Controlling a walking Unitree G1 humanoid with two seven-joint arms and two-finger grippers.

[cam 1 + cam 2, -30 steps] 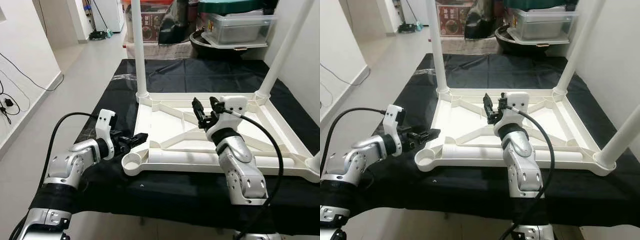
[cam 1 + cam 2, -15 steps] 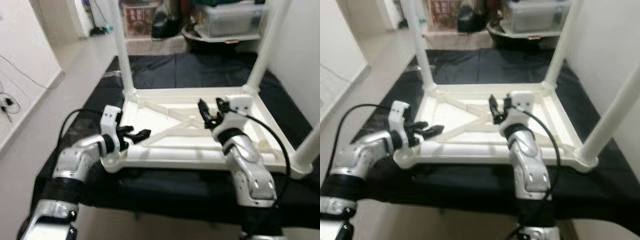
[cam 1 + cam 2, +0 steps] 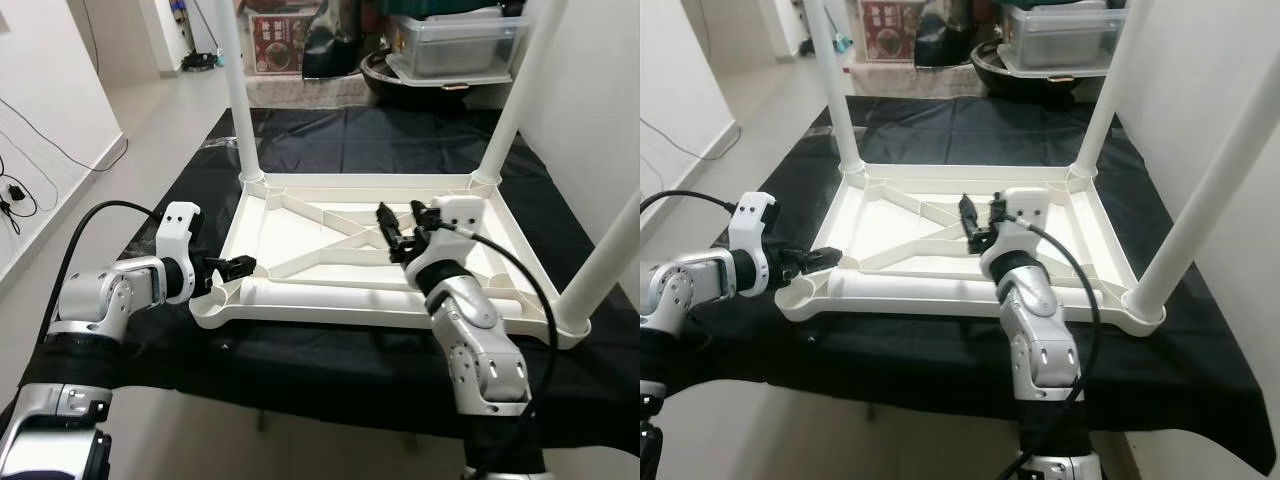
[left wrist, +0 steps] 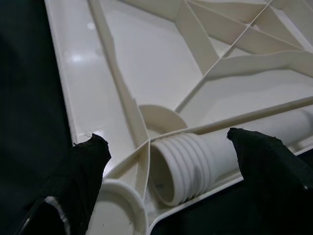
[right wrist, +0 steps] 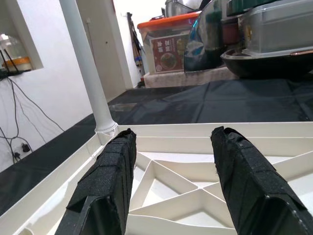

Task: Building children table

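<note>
We have the upturned white tabletop [image 3: 300,225] lying on the black cloth [image 3: 330,140], with three legs already standing in its corners and a fourth, loose leg [image 3: 330,296] lying along the near rim, its threaded end towards the empty corner socket [image 3: 212,305] on our left. Our left gripper [image 3: 243,266] sits just beside that corner with its fingers spread apart; in the left wrist view the ribbed end of the leg [image 4: 181,161] lies between the two pads, not yet touched. To do this step well, we judge we should close on the tube a little behind the threads, so the threads stay free, lift it clear of the rim and tip it upright over the socket before turning. Further right, our right gripper [image 3: 402,225] hovers above the crossed ribs [image 3: 350,237] with its fingers likewise apart, holding nothing; it could steady the frame while we screw.
</note>
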